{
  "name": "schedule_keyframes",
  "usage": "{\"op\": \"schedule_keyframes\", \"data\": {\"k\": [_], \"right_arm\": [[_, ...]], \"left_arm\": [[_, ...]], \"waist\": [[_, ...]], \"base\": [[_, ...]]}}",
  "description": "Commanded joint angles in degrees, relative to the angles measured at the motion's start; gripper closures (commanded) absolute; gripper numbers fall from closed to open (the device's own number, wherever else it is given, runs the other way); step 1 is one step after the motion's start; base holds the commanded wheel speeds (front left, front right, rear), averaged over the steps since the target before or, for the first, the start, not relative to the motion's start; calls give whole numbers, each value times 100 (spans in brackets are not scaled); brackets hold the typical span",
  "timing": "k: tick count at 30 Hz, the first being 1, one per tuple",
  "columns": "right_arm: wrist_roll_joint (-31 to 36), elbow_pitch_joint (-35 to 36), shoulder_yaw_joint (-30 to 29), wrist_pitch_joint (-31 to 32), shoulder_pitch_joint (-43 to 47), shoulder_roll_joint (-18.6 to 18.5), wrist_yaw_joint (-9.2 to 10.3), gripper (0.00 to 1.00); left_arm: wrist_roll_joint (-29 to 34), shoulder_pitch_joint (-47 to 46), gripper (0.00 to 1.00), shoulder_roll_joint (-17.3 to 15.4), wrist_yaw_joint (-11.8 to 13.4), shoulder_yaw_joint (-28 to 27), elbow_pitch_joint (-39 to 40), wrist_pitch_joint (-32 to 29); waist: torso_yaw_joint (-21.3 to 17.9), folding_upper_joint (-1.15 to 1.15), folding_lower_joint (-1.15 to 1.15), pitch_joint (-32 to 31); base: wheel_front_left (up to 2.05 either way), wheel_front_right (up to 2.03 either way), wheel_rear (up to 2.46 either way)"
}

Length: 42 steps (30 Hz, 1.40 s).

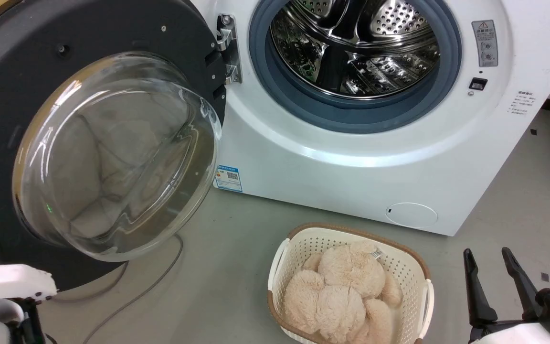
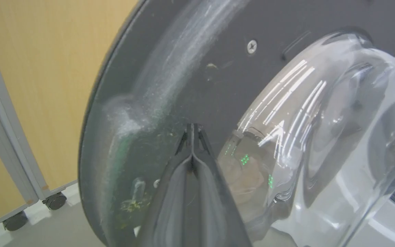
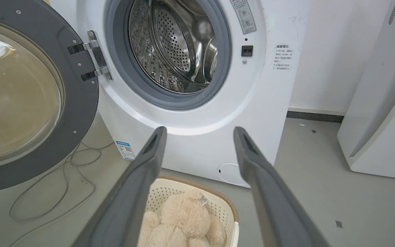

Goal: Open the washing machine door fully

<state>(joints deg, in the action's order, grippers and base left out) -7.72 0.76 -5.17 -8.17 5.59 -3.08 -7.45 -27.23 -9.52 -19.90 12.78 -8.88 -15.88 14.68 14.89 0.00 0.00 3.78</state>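
Note:
The washing machine door point(image 1: 17, 62) stands swung out to the left on its hinge, its inner dark face and bulging glass bowl point(image 1: 117, 153) turned toward me. The white washing machine point(image 1: 351, 177) shows its steel drum point(image 1: 356, 43) inside the grey gasket. In the left wrist view my left gripper point(image 2: 192, 127) is shut, its tips at the door's point(image 2: 218, 68) dark inner face just left of the glass bowl. My right gripper point(image 1: 487, 255) hangs open and holds nothing at the lower right, apart from the machine. In its own view the right gripper point(image 3: 200, 132) points at the washer's point(image 3: 183, 147) front; the door point(image 3: 81, 103) is at left.
A cream basket point(image 1: 303, 230) holding a beige plush toy point(image 1: 346, 291) sits on the floor before the washer. A grey cable point(image 1: 151, 282) trails under the door. A white FEELBIRD appliance point(image 3: 382, 103) stands to the right. A wooden panel on castors point(image 2: 46, 68) stands behind the door.

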Motion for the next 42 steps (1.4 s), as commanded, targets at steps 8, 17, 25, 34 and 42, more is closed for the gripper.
{"op": "schedule_keyframes", "data": {"k": [8,17,25,34,42], "right_arm": [[-20,-49,100,1,-2,20,-3,0],[-56,-96,182,-24,85,20,-3,0],[21,-108,287,0,79,20,-3,0],[102,-58,303,60,52,20,-3,0],[206,-19,268,100,78,20,-3,0]], "left_arm": [[460,41,100,164,-292,-341,-270,30],[1058,1221,59,1151,-402,-54,890,31],[1524,1760,0,1572,-487,776,1624,31],[1811,1630,0,1625,-636,1541,1430,22],[2037,1236,0,1490,-748,1810,982,-70]], "waist": [[-144,0,0,-197],[-322,0,0,-320],[-466,0,0,-416],[-840,0,0,-439],[-1341,0,0,-427]], "base": [[0,0,0],[0,0,0],[0,0,0],[0,0,0],[0,0,0]]}}
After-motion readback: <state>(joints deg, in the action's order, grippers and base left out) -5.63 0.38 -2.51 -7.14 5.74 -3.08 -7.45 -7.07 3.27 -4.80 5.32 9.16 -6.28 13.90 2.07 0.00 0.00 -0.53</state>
